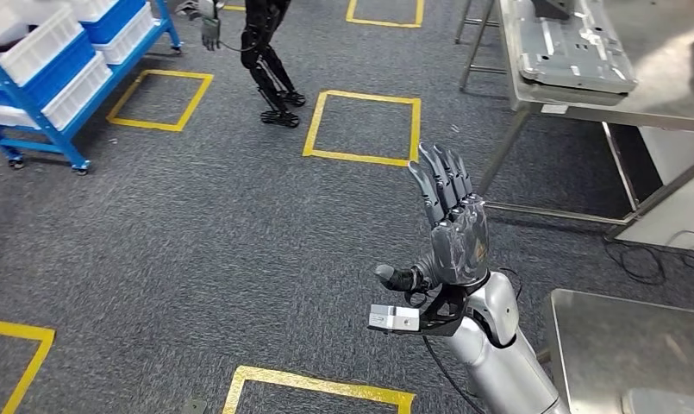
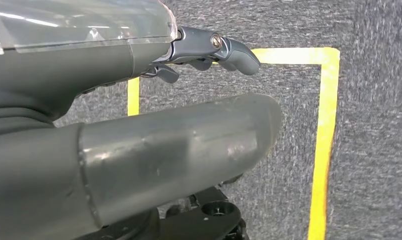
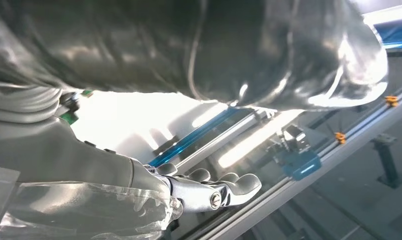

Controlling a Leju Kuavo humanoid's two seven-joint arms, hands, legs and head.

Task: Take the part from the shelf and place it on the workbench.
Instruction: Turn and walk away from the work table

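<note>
My right hand is raised in the middle of the head view, fingers straight and close together, thumb out to the side, holding nothing. In the right wrist view its fingers are stretched out and empty. My left hand hangs over the carpet with its fingers loosely extended and nothing in them. A grey pressed-metal part lies flat on the steel workbench at the upper right. The blue shelf with white bins stands at the upper left.
Another robot's black legs stand at the top centre. Yellow tape squares mark the grey carpet. A second steel table is at the lower right, beside my right arm. A black cable lies on the floor near the workbench legs.
</note>
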